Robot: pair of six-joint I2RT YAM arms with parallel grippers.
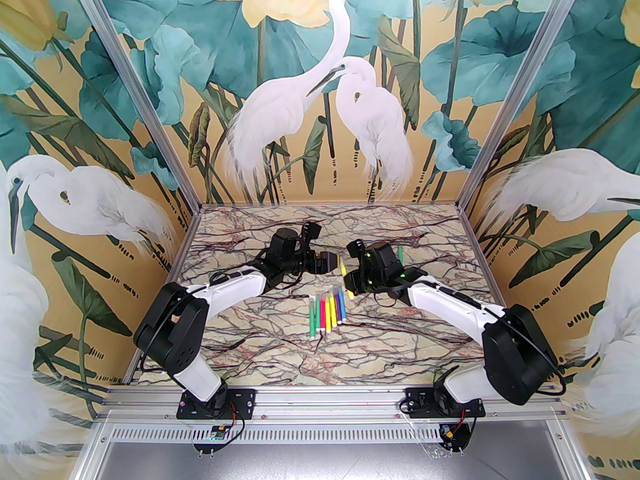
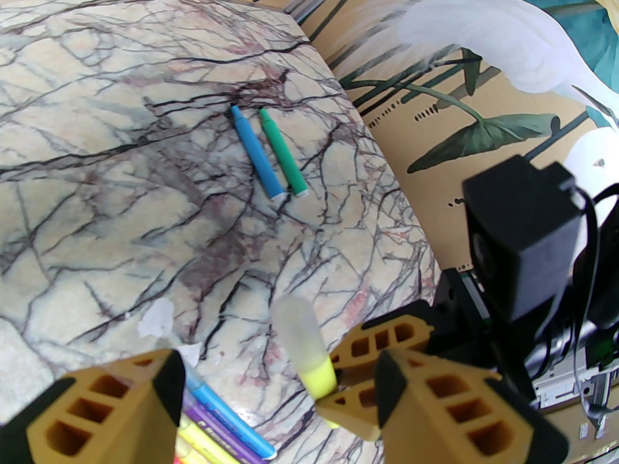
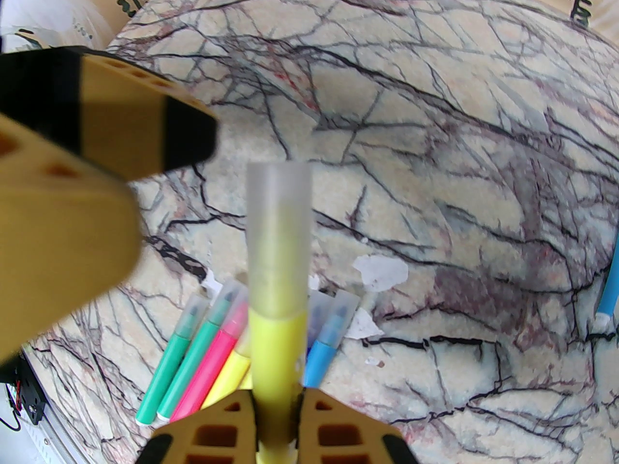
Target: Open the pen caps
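Right pincer (image 3: 275,406) grips yellow pen (image 3: 278,351); left pincer (image 2: 278,380) wide near its cap (image 2: 300,326); pens (image 3: 213,355) beneath.

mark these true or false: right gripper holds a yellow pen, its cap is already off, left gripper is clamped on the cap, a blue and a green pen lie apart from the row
1. The right gripper holds a yellow pen. True.
2. Its cap is already off. False: the clear cap is on the pen's end.
3. The left gripper is clamped on the cap. False: its fingers are open, apart from the cap.
4. A blue pen and a green pen lie side by side, away from the row of pens. True.
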